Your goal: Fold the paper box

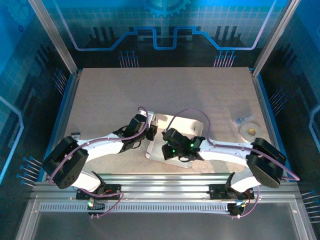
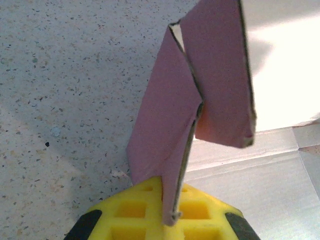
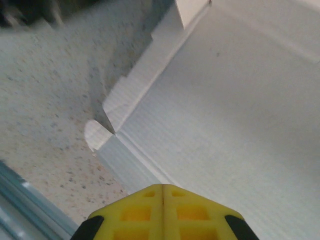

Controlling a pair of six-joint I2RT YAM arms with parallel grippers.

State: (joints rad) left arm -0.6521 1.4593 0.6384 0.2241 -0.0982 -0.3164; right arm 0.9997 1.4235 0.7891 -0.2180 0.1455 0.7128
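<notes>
The paper box (image 1: 186, 131) lies open near the table's front middle, its pale whitish inner face up. In the left wrist view its pink side flap (image 2: 172, 130) stands upright, folded over on itself. My left gripper (image 2: 172, 212) is shut on that flap's lower edge, at the sheet's left side (image 1: 150, 131). My right gripper (image 3: 162, 192) is shut, its tip moving above the white inner panel (image 3: 240, 115) close to the near left corner crease. From above the right gripper (image 1: 167, 150) sits over the sheet's front part.
A small white tape roll (image 1: 249, 131) and a clear bag (image 1: 243, 119) lie at the right of the table. The metal front rail (image 1: 165, 182) runs just in front of the box's near edge. A rounded corner tab (image 3: 95, 135) lies flat on the speckled tabletop.
</notes>
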